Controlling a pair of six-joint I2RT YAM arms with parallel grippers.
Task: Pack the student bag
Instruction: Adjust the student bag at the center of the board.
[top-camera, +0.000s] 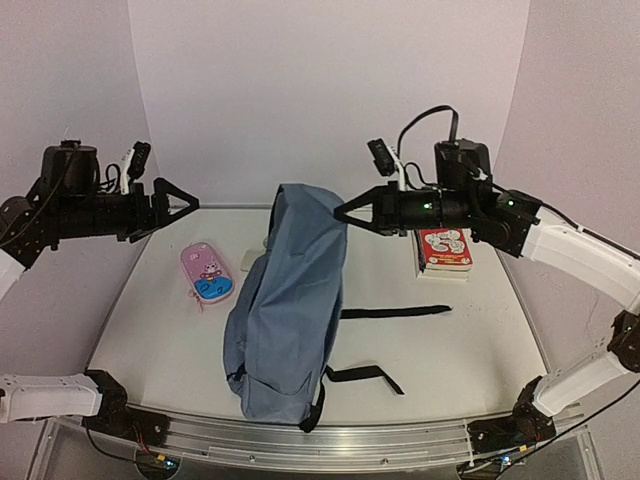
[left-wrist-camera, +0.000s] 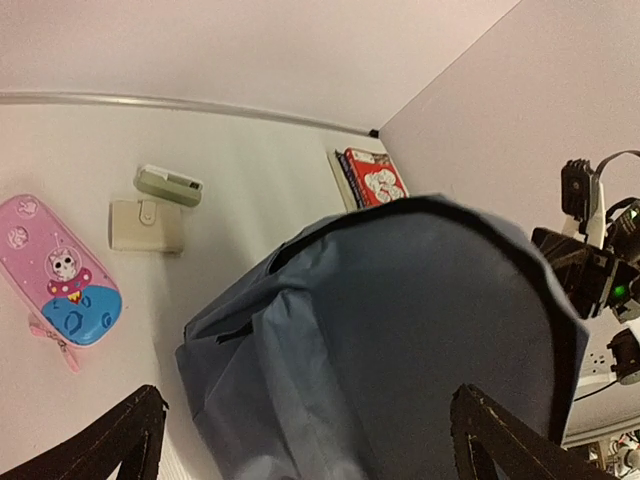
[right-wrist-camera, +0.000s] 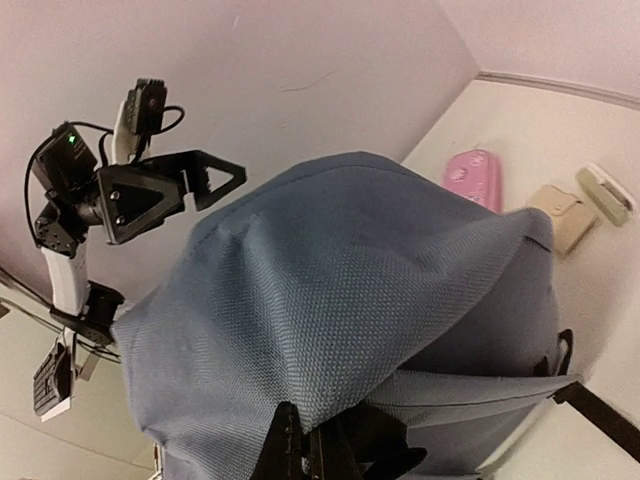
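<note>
Right pincer (top-camera: 342, 212) is clenched on a fold of cloth at the upper end of the student bag (top-camera: 290, 310), holding that end up off the table (top-camera: 470, 340). In the right wrist view the dusty-blue fabric drapes over the closed fingers (right-wrist-camera: 290, 445) and fills most of the picture. The bag sits in the middle of the table, its lower end lying flat close to the near edge and its body rising toward the back, where the pincer grips it. Two black straps trail from its right side onto the table: one long strap (top-camera: 395, 312) lying straight and a shorter strap (top-camera: 365, 375) nearer the front. Left of the bag, apart from it, lies a pink pencil case (top-camera: 207, 272) with a cartoon animal and a blue patch. Between the case and the bag, farther back, are a small beige flat item (left-wrist-camera: 147, 225) and a pale oblong item (left-wrist-camera: 168, 184) just beside it. On the far right of the table rests a book (top-camera: 444, 250) with a red and white cover, partly under the right arm. Left pincer (top-camera: 188, 208) hangs above the back left of the table, released and spread wide, grasping nothing, well apart from the bag.
</note>
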